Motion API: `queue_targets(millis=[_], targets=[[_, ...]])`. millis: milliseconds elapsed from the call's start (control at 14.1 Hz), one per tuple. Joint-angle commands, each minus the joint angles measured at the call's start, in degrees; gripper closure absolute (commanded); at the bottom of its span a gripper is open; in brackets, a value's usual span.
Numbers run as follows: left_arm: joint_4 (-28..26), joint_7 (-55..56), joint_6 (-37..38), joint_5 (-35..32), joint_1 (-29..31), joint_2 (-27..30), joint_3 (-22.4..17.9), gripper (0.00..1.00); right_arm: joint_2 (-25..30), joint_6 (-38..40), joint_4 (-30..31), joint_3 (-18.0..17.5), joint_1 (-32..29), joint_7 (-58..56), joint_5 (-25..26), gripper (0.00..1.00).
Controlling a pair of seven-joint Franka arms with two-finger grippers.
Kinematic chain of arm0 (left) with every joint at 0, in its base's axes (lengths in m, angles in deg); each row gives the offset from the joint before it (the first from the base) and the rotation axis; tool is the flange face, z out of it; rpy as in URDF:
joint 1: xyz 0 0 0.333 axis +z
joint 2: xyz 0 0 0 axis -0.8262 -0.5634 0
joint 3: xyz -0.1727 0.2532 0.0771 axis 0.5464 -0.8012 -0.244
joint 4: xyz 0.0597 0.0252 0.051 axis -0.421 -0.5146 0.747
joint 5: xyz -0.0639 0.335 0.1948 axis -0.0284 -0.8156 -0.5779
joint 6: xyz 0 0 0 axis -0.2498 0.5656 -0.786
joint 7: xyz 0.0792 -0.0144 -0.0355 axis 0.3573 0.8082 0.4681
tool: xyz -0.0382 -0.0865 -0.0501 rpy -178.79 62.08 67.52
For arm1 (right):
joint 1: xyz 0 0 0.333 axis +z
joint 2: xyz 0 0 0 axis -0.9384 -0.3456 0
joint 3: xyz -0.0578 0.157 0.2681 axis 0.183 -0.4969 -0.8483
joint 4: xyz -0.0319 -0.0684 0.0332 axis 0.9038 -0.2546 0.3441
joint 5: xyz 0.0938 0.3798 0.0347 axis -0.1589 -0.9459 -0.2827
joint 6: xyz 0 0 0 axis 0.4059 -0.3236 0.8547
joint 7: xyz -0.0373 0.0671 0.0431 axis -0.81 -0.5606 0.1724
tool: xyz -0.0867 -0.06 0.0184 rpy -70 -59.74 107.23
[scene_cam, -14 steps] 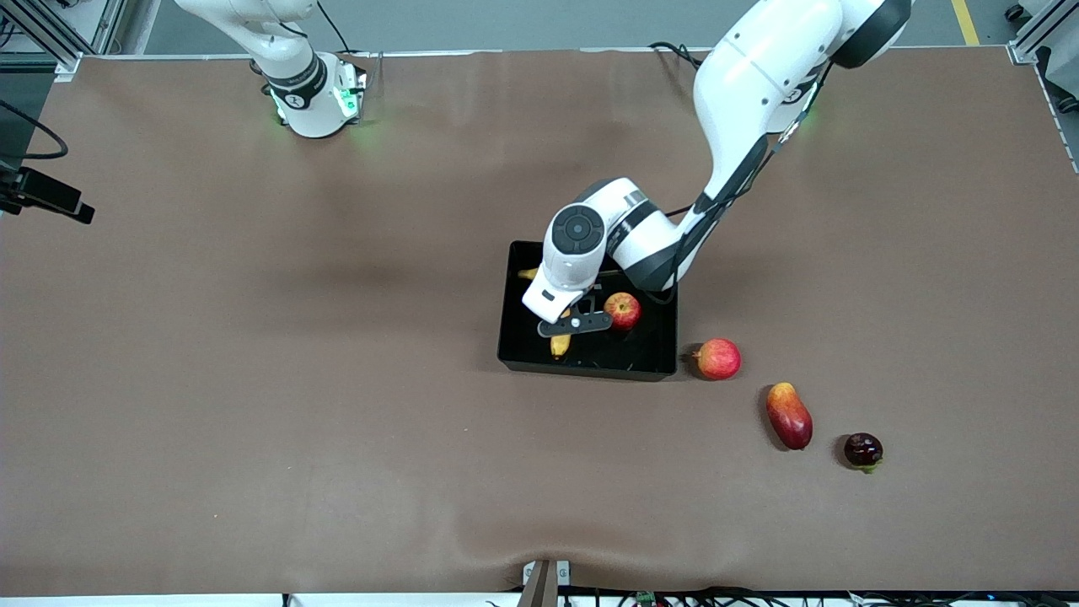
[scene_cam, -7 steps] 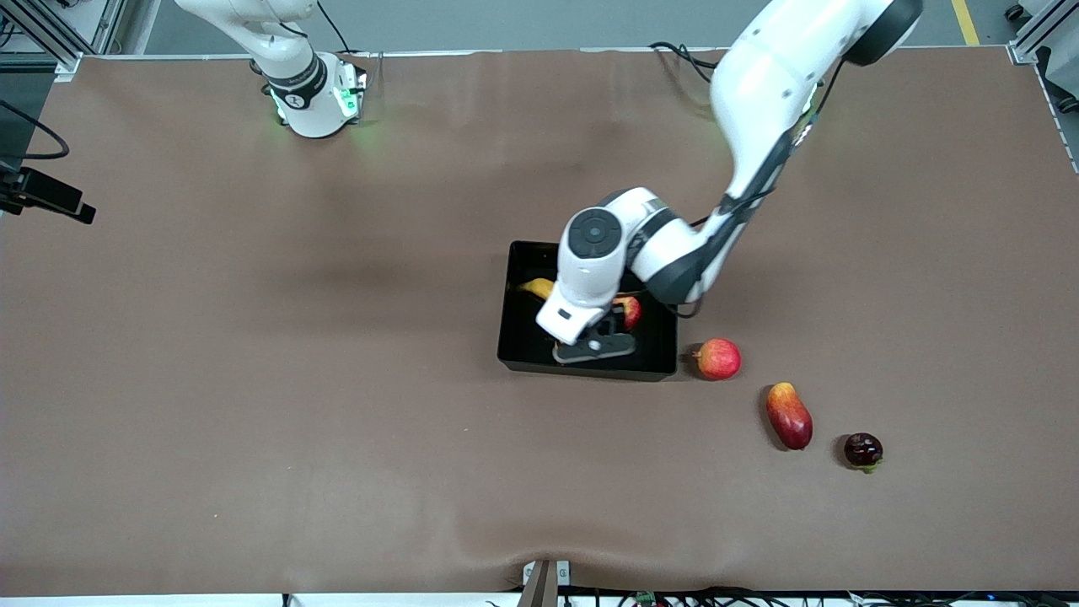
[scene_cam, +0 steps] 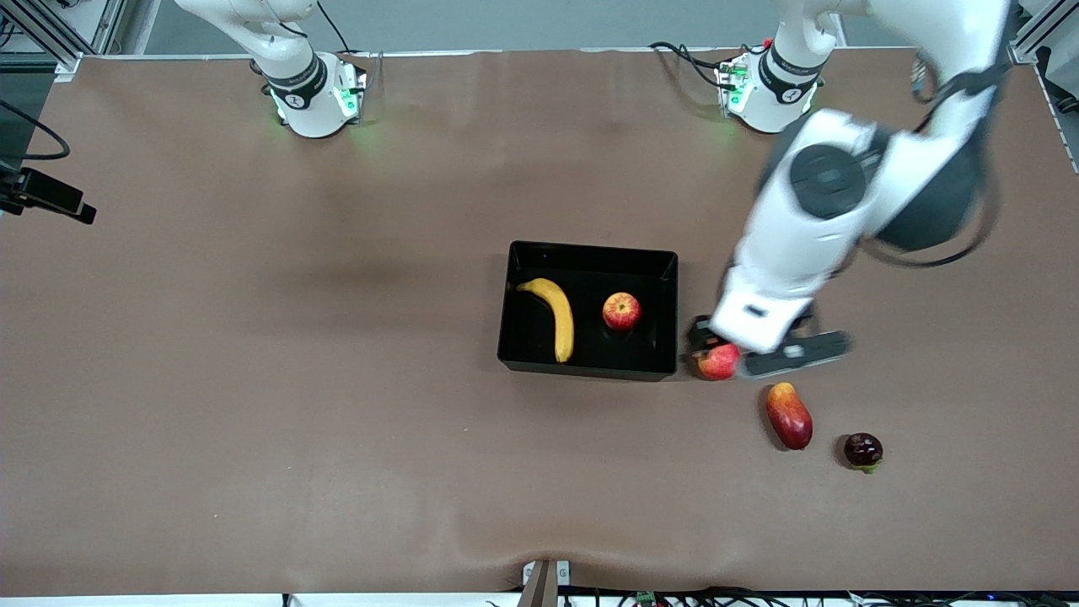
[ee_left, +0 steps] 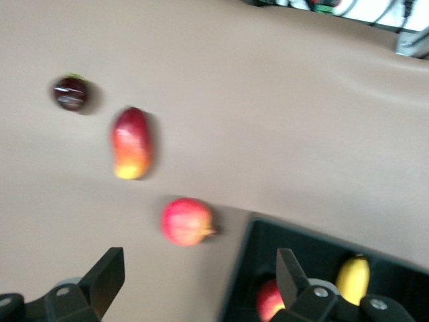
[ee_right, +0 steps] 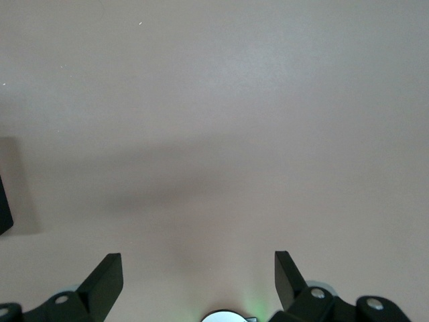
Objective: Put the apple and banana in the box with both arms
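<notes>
The black box (scene_cam: 590, 372) sits mid-table. The yellow banana (scene_cam: 552, 316) and the red apple (scene_cam: 621, 311) lie inside it, apart from each other. My left gripper (scene_cam: 742, 350) is up in the air, over the table beside the box's wall toward the left arm's end. In the left wrist view the left gripper (ee_left: 198, 282) is open and empty, with the box (ee_left: 315, 251), the apple (ee_left: 271, 298) and the banana (ee_left: 353, 278) to one side. My right gripper (ee_right: 198, 278) is open and empty over bare table; the right arm waits.
A pinkish-red round fruit (scene_cam: 718, 361) lies just outside the box, under my left hand. A red-and-yellow mango-like fruit (scene_cam: 789, 416) and a dark red fruit (scene_cam: 863, 450) lie nearer the front camera, toward the left arm's end. Brown cloth covers the table.
My left gripper has risen out of the box and swung toward the left arm's end, now over the pinkish fruit. The banana and apple show uncovered in the box.
</notes>
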Motion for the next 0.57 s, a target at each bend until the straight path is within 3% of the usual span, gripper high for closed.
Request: queue_targets(millis=[0,212,496], targets=[[-2.23,-9.92,4.35,1.81,4.96,5.84,0.41,0.0,0.23,-0.07,0.0,-0.76,-0.5,-0.13,0.33,0.0],[-2.23,-20.58,7.34,5.76,10.15,10.06,0.32,0.0,0.23,-0.24,-0.08,-0.76,-0.85,-0.22,0.15,0.0],[-3.19,-28.75,13.05,7.87,12.1,15.77,-1.51,0.0,0.14,-0.33,-0.52,-0.76,-1.02,-0.3,-0.11,0.0]])
